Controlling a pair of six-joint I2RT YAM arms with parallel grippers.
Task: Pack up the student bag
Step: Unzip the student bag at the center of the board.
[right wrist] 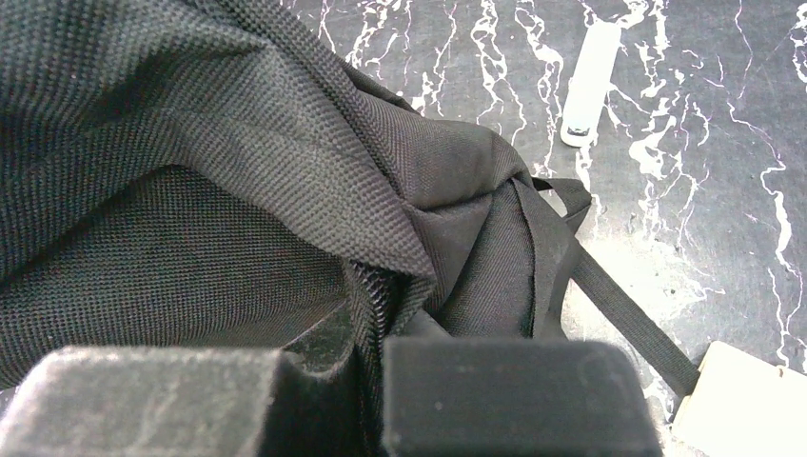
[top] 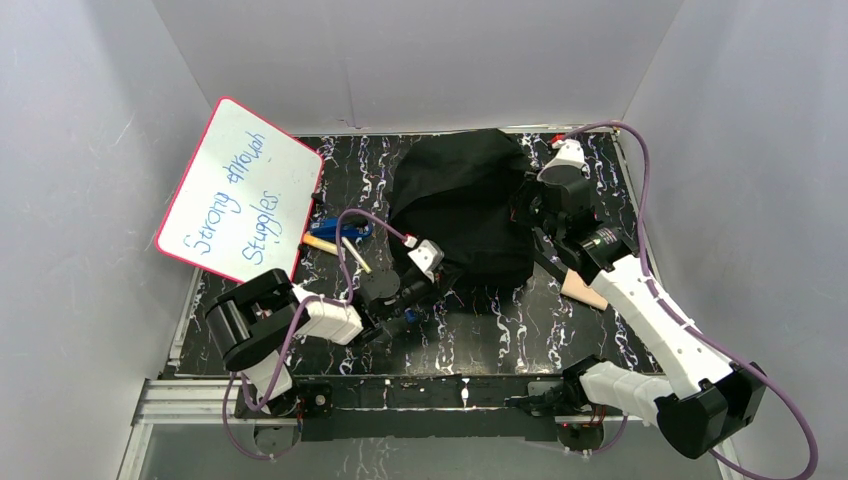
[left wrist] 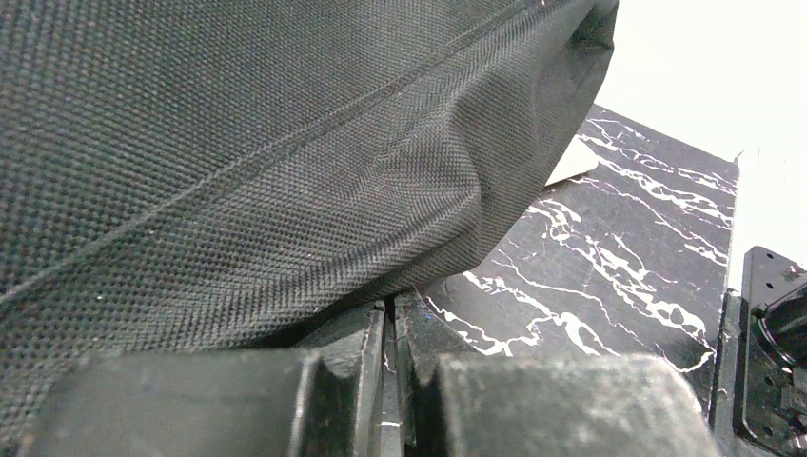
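Fabric of the student bag (top: 460, 200) looks limp, so I'd hold seams; right hand (right wrist: 371, 319) pinches a fold, left hand (left wrist: 390, 328) closed.

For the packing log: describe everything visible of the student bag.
The student bag is black woven fabric, slumped and creased on the marbled table, far centre. A flat strap trails onto the table. The right gripper has its jaws shut on a fold; the left gripper, jaws shut, sits at its lower edge.

The student bag (top: 462, 195) is plain black woven fabric. The desk (top: 520, 335) is black with white marble-like veins. The whiteboard (top: 240, 190) is white, red-edged, with blue handwriting. The cables (top: 643, 175) are purple.
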